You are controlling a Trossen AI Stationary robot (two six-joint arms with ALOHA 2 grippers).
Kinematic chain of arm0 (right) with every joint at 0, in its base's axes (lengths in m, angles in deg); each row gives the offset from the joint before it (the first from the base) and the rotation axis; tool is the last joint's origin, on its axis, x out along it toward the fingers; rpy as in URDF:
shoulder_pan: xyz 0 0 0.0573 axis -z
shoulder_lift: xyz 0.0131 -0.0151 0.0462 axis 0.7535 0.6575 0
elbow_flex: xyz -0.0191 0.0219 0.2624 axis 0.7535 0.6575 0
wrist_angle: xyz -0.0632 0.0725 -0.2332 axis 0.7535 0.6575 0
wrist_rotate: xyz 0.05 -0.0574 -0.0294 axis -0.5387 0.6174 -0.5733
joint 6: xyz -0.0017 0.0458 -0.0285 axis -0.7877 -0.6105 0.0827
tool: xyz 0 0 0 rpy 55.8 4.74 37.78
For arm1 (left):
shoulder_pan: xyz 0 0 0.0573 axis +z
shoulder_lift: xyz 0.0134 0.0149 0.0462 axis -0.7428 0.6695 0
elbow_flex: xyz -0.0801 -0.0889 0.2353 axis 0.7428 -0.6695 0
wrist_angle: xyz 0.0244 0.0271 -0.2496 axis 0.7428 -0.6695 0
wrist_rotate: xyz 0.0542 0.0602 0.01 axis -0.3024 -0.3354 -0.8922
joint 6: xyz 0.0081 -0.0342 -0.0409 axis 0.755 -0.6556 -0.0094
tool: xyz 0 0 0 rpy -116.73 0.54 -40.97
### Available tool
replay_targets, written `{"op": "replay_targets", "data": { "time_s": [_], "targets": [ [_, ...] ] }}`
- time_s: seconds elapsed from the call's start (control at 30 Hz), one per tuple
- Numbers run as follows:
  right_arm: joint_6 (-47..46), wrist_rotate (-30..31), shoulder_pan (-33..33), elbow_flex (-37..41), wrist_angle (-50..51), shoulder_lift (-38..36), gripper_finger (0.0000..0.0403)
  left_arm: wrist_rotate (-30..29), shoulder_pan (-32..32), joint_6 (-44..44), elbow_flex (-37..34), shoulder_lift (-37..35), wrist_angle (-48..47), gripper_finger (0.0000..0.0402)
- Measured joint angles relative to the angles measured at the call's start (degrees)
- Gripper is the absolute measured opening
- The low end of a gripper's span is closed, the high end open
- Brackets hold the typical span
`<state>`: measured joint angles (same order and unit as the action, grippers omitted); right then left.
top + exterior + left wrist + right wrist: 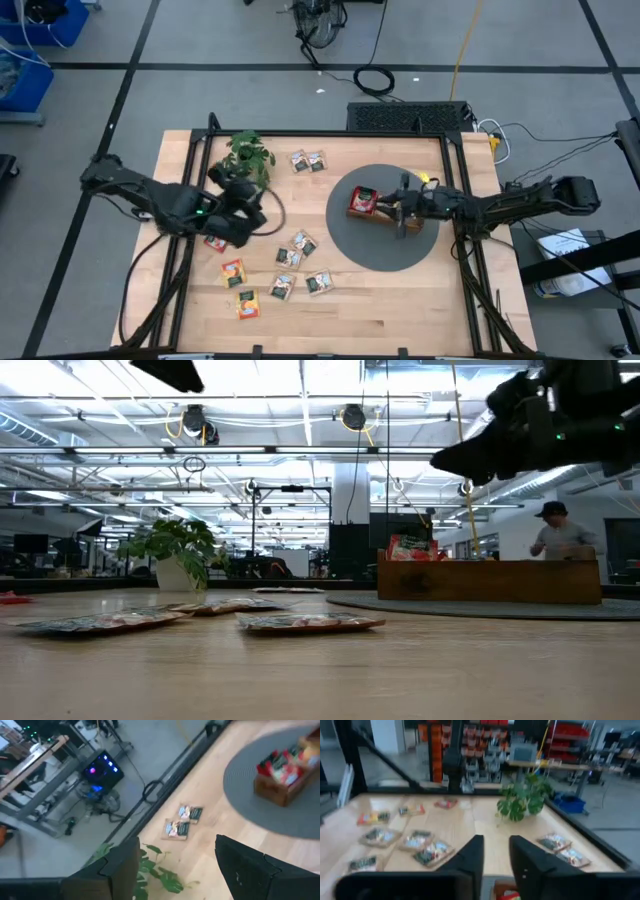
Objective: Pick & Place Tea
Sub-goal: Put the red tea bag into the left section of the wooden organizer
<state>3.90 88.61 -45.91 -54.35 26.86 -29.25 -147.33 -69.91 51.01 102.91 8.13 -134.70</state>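
From above I see my right gripper (402,207) over the wooden tray (388,215) on the grey mat (350,240), just beside the red sachets (362,199) in the tray's end compartment; loose tea sachets (300,243) lie well apart on the table (400,310), near my left gripper (240,208) by the plant (248,152). At table height, red packets stand in the tray; the right wrist view shows its fingers (470,857) slightly parted and empty, a red sachet (510,894) just below; the left wrist view shows wide, empty jaws.
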Motion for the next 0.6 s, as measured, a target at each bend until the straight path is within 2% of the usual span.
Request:
{"op": "replay_targets", "data": {
  "time_s": [0.07,0.1,0.13,0.27,0.33,0.47,0.6],
  "targets": [
    [-0.7,0.0,0.02,2.5,-3.32,-2.31,0.0106,0.16,-2.38,-2.96,-2.67,-4.24,-0.14,0.0255],
    [-0.76,0.06,0.02,3.69,-5.06,-3.51,0.0121,2.22,-3.47,-3.79,-4.2,-6.72,-0.14,0.0255],
    [-0.75,0.24,0.02,4.73,-6.81,-4.56,0.0134,6.31,-4.25,-4.03,-6.13,-9.12,0.01,0.0255],
    [-0.66,0.22,0.02,7.82,-12.02,-9.39,0.0182,28.68,-5.6,-8.55,-13.21,-15.81,0.93,0.0255],
    [-0.61,0.27,0.02,8.72,-13.93,-11.68,0.0201,36.03,-5.58,-13.31,-16.08,-17.36,1.37,0.0255],
    [-1.0,0.29,0.02,8.92,-12.81,-14.52,0.023,42.31,-4.93,-24.16,-20.11,-17.81,-0.28,0.0255],
    [-1.0,0.28,0.02,8.99,-12.15,-14.73,0.0242,48.47,-4.99,-29.91,-24.23,-15.87,-1.38,0.0255]
  ]
}}
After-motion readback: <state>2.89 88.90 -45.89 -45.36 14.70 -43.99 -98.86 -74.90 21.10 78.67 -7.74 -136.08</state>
